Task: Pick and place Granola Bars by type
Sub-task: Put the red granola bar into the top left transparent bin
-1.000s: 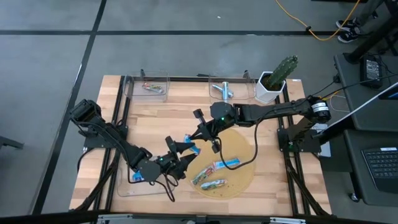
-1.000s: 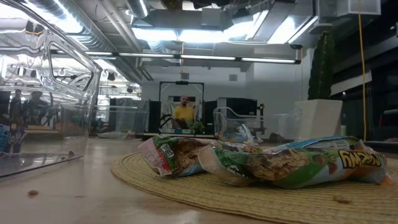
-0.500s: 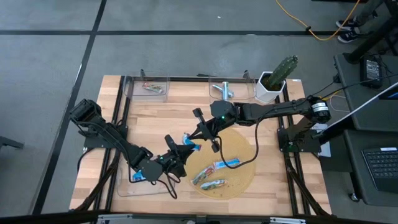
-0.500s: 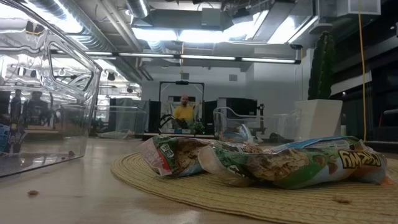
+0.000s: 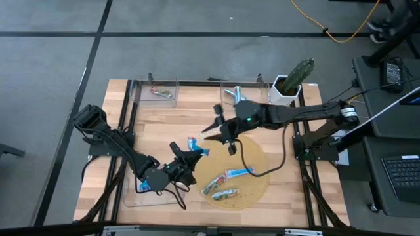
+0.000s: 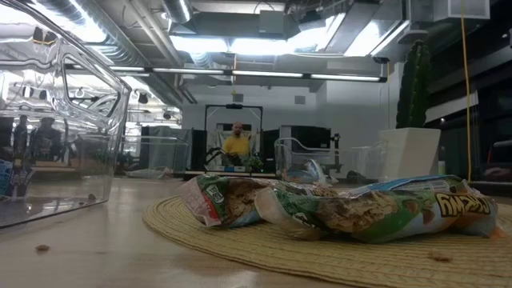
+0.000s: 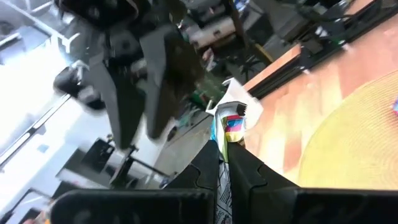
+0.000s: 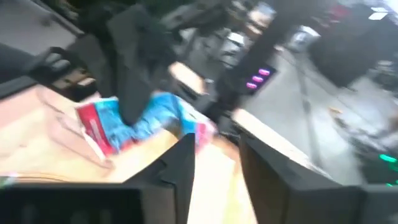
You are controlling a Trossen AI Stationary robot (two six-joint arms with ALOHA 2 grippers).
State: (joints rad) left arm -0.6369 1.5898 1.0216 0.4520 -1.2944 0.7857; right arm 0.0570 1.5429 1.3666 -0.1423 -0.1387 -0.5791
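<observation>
Now your left end effector (image 5: 186, 157) has clenched on the blue bar (image 5: 195, 145); your right end effector (image 5: 222, 130) has released it and backed off: handover done.

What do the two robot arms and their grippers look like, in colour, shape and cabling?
Both arms are black and slim, with jointed segments. The left gripper and right gripper each have two dark, tapered fingers. A small green light glows on each wrist, and black cables trail from both arms.
</observation>
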